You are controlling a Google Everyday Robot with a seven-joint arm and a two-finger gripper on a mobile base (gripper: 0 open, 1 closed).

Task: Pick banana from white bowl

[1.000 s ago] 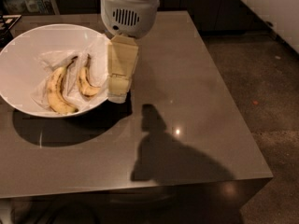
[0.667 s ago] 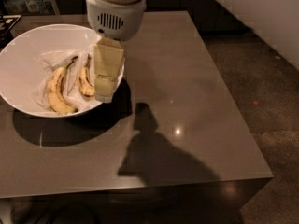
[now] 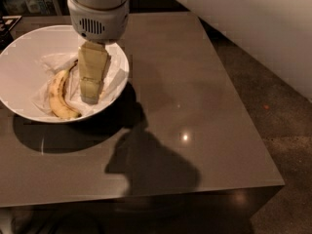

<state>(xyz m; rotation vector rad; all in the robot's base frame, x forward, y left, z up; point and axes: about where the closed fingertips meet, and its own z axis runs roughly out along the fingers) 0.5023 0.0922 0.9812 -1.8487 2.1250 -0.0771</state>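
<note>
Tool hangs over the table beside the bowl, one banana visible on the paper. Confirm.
Wrong place: the camera view shows the tool above the bowl, not hanging over the table beside it. One banana is visible on the paper, as stated.

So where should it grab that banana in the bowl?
Probably across its middle, straight down from above: the banana lies flat on the paper in the white bowl, both long sides free. The gripper hangs beside it, over the bowl.
</note>
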